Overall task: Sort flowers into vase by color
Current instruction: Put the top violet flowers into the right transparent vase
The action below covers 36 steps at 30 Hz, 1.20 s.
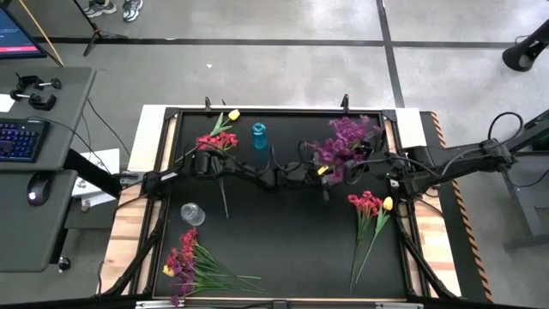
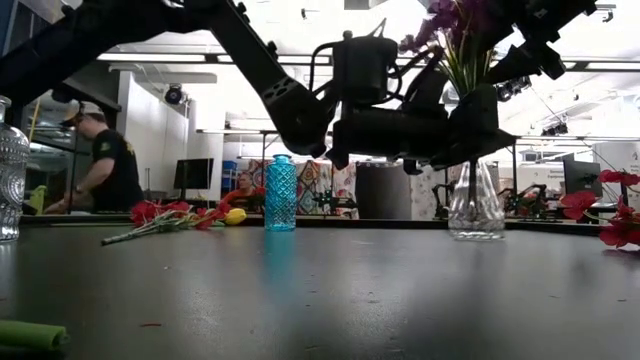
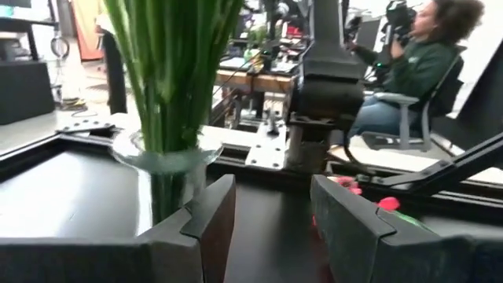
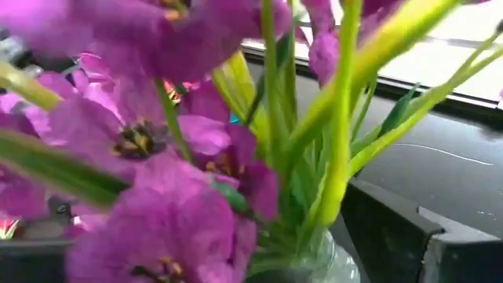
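- left gripper (image 3: 271, 224): fingers parted, nothing between them; clear vase (image 3: 165, 169) of green stems just beside one finger.
- right gripper (image 1: 377, 163): beside the same vase (image 1: 343, 159); purple flowers (image 4: 157, 141) crowd its camera; finger state cannot be told.
- red flowers (image 1: 216, 142) beyond the left gripper, at the right side of the table.

In the right wrist view the purple flowers (image 4: 157, 149) are blurred and hide most of the glass vase (image 4: 314, 263), cut by the lower edge.
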{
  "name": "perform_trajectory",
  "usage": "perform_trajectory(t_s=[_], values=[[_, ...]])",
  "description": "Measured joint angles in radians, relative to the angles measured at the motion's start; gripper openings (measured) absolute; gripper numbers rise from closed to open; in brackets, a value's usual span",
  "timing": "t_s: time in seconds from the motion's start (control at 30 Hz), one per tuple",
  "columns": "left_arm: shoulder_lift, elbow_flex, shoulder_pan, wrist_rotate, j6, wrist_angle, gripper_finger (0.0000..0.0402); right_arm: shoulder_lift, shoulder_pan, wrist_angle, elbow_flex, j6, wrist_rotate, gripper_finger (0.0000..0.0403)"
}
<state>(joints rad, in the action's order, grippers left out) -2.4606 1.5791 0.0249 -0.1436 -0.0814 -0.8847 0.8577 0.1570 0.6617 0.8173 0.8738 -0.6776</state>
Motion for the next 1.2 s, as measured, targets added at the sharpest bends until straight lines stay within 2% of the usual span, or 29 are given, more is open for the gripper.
perform_trajectory(t_s=[0.27,0.53,0.73,0.93,1.2], values=[[0.000,0.000,0.026,-0.051,-0.021,0.019,0.0154,0.000,0.001,0.004,0.000,0.008,0.041,0.0265],[0.000,-0.001,0.037,-0.054,-0.046,0.030,0.0154,0.000,0.001,0.075,0.000,0.049,0.051,0.0265],[0.000,-0.001,0.037,-0.054,-0.047,0.036,0.0154,-0.014,0.001,0.151,0.000,0.095,0.015,0.0265],[0.000,-0.001,0.037,-0.054,-0.045,0.052,0.0154,-0.060,0.001,0.090,0.000,0.069,-0.040,0.0265],[0.000,-0.002,0.037,-0.054,-0.029,0.085,0.0154,-0.152,0.001,-0.092,0.000,-0.062,-0.003,0.0265]])
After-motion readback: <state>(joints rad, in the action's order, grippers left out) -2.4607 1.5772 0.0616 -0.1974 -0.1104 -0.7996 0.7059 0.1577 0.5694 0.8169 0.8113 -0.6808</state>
